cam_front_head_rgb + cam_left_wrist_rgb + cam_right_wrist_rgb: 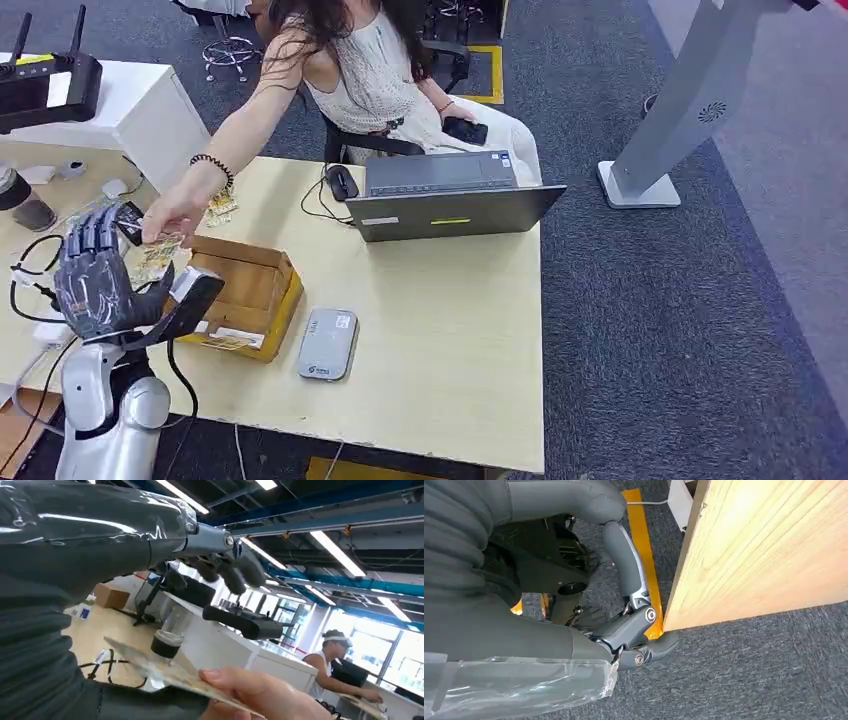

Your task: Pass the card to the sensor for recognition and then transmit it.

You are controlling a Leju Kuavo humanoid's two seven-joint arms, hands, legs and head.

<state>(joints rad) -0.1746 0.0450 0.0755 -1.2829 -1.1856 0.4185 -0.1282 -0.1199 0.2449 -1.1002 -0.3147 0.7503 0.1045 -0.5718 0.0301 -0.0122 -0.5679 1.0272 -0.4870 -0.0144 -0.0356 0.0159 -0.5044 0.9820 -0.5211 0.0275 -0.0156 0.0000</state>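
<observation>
Pale, thin and stiff, the card [160, 243] looks light and slick; it sits in a person's hand [172, 215] near the desk's [450, 330] left edge, just beside the raised left hand [95, 275], whose fingers are spread and hold nothing. Best pinched flat across one free edge. Right hand [574, 605] hangs below the desk, empty, fingers loosely curled.

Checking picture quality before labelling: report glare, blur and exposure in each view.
Head view: even light, sharp, table clear. Left wrist view: windows blown out, glare streaks on the left hand, card soft and blurred. Right wrist view: right hand sharp, plastic wrap glinting.
</observation>
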